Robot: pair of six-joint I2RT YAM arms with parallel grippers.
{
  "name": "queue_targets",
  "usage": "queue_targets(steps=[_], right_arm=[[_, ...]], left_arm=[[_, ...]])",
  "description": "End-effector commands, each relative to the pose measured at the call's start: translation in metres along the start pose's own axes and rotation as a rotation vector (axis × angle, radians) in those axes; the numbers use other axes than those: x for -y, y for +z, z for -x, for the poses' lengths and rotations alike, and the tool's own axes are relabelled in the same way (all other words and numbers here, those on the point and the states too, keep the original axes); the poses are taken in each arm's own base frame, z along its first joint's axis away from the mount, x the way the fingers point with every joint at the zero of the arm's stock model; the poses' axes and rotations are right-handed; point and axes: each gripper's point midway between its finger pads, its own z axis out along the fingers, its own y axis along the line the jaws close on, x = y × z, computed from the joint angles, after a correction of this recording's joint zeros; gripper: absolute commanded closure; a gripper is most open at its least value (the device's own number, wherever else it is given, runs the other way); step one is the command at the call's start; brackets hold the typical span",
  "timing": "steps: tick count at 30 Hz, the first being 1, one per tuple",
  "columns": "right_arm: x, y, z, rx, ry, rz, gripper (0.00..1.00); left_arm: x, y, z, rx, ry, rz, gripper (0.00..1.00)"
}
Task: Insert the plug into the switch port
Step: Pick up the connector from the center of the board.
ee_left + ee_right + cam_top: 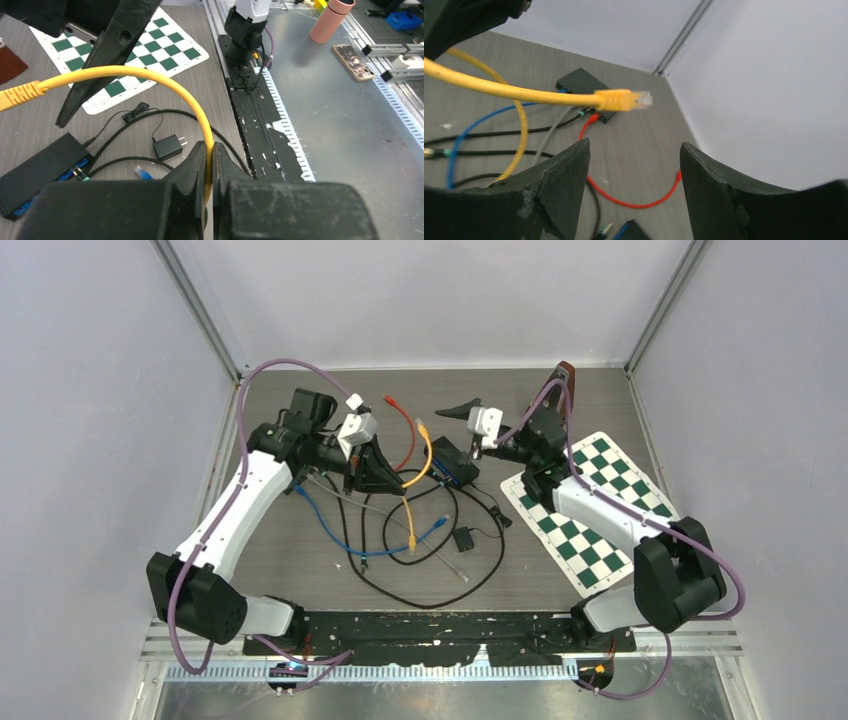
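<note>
Grey wood makes the table (310, 585), and it is the biggest thing. On its right side lies a green and white checked mat (600, 455). The white left arm (245, 505) and the white right arm (600, 515) both reach in toward the middle, and the right arm leans over the mat.

Loose cables lie in a tangle between them: long black cables (430, 605), a blue cable (455, 150) and a red cable (634, 204). The switch (40, 172) is a flat black box with blue ports. It lies on the table near the middle, close to the right gripper (634, 145). Another black box (584, 86) lies farther off, by the left arm, with the red cable and a grey one running up to it. A small black power brick (167, 146) sits on the table near the switch.

The left gripper (210, 150) has its two fingers squeezed tight on the yellow cable (150, 75), which is pinched between the tips. From there the cable curves up and over through the air. The right gripper has its fingers spread wide and holds nothing. The yellow plug (624, 100) at the end of the cable hangs in the air just past those open fingers. It is above the table and not in any port.
</note>
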Motion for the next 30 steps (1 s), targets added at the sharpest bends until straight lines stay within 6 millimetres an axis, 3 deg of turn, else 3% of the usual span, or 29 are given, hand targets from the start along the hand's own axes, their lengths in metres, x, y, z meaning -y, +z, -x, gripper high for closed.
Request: queue_targets(steps=[1, 2, 3, 6, 7, 8, 9, 12, 19, 30], right_arm=[[0.020, -0.012, 0.027, -0.021, 0.350, -0.072, 0.27], [0.027, -0.017, 0.029, -0.022, 0.401, -0.065, 0.27], [0.020, -0.018, 0.030, -0.015, 0.546, -0.020, 0.27], [0.047, -0.025, 0.023, -0.110, 0.897, -0.111, 0.32], [0.046, -0.023, 0.012, -0.155, 1.010, -0.117, 0.34], [0.046, -0.022, 0.015, -0.197, 1.084, -0.109, 0.35], [0.034, -0.017, 0.023, -0.174, 1.259, -0.041, 0.36], [0.029, -0.016, 0.026, -0.174, 1.428, -0.031, 0.37], [0.023, 0.001, 0.021, -0.170, 1.603, -0.015, 0.36], [0.025, 0.011, 0.035, -0.086, 1.593, 0.058, 0.37]], left_arm=[[0.003, -0.005, 0.010, -0.005, 0.169, -0.008, 1.00], [0.001, -0.005, 0.008, -0.018, 0.196, -0.008, 1.00], [0.001, -0.005, 0.005, -0.030, 0.216, -0.013, 1.00], [0.010, -0.008, -0.001, -0.062, 0.324, -0.067, 1.00], [0.009, -0.008, -0.004, -0.068, 0.328, -0.081, 1.00], [0.007, -0.007, -0.006, -0.067, 0.332, -0.094, 1.00], [0.005, -0.005, -0.006, -0.046, 0.364, -0.125, 1.00], [-0.001, -0.003, -0.009, -0.050, 0.349, -0.133, 1.00], [-0.005, -0.001, -0.013, -0.044, 0.336, -0.137, 1.00], [-0.010, 0.000, -0.017, -0.044, 0.304, -0.140, 1.00]])
